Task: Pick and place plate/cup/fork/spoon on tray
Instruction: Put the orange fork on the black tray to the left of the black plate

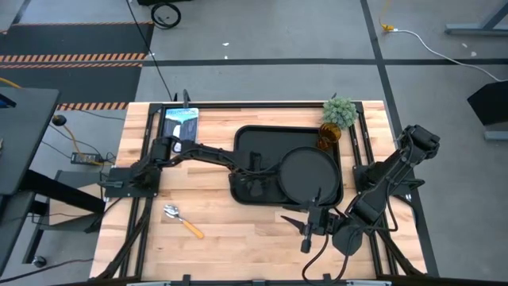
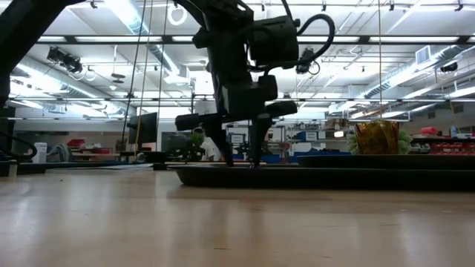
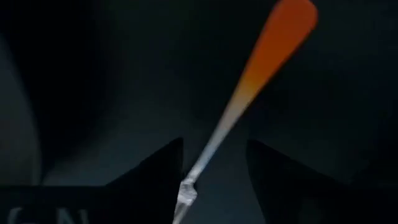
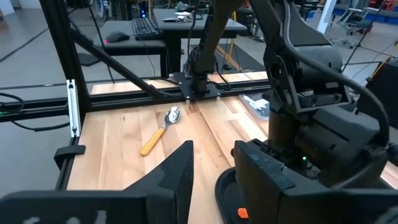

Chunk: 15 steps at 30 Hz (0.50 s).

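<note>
Black tray: holds plate; cup at its far corner.
Left gripper: fingers apart over the tray, fork lying between.
Spoon: on bare wood.
Right gripper: near edge, open, empty.

In the left wrist view the fork is blurred, its tines cut off by the picture's edge. From above, the left gripper hides the fork on the tray. The plant covers part of the cup
</note>
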{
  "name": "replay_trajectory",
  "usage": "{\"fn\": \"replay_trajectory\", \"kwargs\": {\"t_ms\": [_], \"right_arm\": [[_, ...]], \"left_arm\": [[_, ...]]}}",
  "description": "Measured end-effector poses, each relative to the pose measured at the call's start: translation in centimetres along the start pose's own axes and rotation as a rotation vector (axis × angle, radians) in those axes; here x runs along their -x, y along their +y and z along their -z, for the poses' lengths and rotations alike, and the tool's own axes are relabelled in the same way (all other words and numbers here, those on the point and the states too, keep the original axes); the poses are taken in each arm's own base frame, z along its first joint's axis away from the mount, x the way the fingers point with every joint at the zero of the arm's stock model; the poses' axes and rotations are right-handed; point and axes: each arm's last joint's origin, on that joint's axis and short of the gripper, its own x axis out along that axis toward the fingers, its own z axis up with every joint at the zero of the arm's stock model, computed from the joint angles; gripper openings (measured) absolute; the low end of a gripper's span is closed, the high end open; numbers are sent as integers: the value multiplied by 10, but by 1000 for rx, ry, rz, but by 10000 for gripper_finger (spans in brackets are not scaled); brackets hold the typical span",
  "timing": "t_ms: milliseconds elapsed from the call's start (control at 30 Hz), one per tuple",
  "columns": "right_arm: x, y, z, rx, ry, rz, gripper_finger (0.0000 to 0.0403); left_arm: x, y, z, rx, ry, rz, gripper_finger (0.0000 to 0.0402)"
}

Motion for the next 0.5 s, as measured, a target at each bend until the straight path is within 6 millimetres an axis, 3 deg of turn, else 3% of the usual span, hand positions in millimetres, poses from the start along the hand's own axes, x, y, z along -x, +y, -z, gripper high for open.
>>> {"fn": "replay_trajectory", "kwargs": {"t_ms": [233,500], "right_arm": [[0,0,1,15,7,3,123],[0,-1,1,27,8,4,123]], "left_arm": [[-1,2,5,-34,1,-11,185],[-17,5,15,-46,5,7,166]]}}
